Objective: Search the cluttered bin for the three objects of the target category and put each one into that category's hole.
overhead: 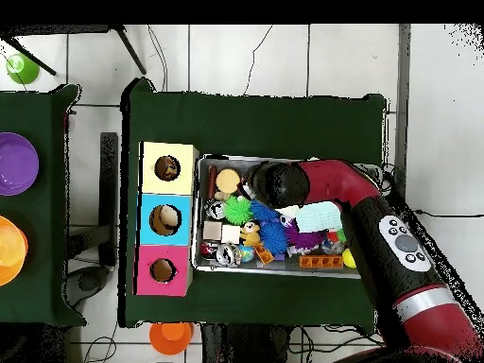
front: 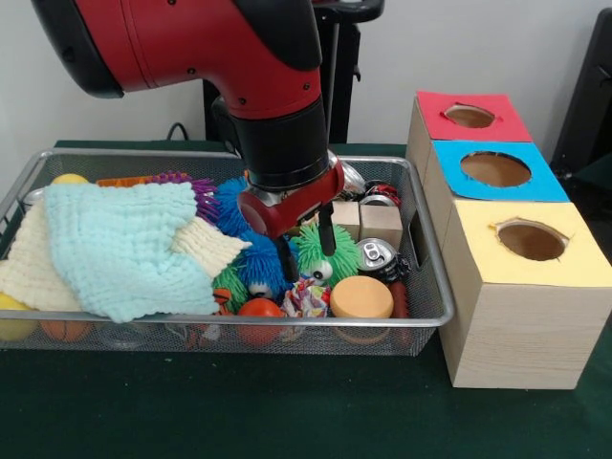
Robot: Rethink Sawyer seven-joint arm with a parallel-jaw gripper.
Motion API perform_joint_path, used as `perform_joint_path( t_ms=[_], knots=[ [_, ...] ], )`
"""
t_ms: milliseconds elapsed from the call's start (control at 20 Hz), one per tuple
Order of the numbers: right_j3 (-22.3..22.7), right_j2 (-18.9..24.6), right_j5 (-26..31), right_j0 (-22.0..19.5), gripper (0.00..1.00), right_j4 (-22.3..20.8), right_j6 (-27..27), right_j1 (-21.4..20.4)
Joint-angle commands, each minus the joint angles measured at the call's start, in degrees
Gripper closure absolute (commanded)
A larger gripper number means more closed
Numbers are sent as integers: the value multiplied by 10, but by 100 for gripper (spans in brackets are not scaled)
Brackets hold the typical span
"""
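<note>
The silver wire mesh bin [front: 287, 337] holds a heap of clutter. One small ruffled cloth bundle [front: 304, 298] with a red, blue, yellow and white pattern lies at the bin's front wall, beside an orange disc [front: 361, 296]. I see no other such bundle. My gripper [front: 308, 251] is open, its black fingers [front: 327, 234] lowered among the green and blue spiky balls just behind and above the bundle, holding nothing. The yellow-topped box with its round hole [front: 531, 239] stands right of the bin and also shows in the overhead view [overhead: 167, 168]. In the overhead view my arm [overhead: 284, 181] covers the gripper.
A mint cloth [front: 120, 249] over a cream cloth [front: 38, 273] fills the bin's left half. A green spiky ball with eyes [front: 337, 256], a can [front: 378, 254] and wooden cubes [front: 381, 225] lie near the gripper. Blue-topped [front: 495, 169] and red-topped [front: 469, 116] holes lie behind the yellow one.
</note>
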Motion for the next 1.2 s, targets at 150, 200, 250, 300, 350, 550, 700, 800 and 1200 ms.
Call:
perform_joint_path(
  t_ms=[150,200,250,300,350,550,700,800,1200],
  knots=[
    [12,-5,-24,1,0,-49,-53,22],
    [11,-6,-24,1,0,-52,-52,24],
    [10,-7,-24,2,0,-54,-52,26],
    [7,-10,-22,4,0,-59,-52,28],
    [7,-11,-23,5,0,-61,-50,29],
    [1,-10,-16,10,0,-65,-44,32],
    [1,-4,-22,8,0,-67,-42,35],
    [3,0,-30,4,0,-68,-41,38],
    [6,2,-66,-2,0,-80,-37,50]
  ],
)
